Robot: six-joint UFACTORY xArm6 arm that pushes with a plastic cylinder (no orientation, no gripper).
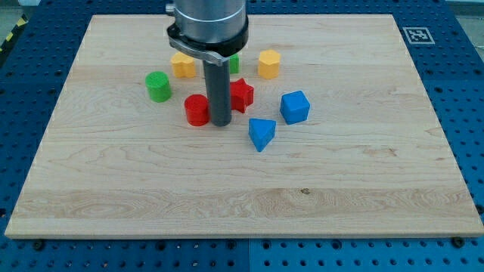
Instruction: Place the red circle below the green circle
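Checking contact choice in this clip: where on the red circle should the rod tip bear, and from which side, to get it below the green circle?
My tip sits right against the red circle, on its right. The green circle lies up-left. Pressing the red circle's right wall, centred on the curve so the block probably won't slip off, and pushing toward the view's left looks best.

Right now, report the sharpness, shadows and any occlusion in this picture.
Camera view: even light, soft short shadows, no glare on the wooden board; blocks sharp; my dark rod's tip beside the red cylinder block partly hides the red star-like block and a green block.
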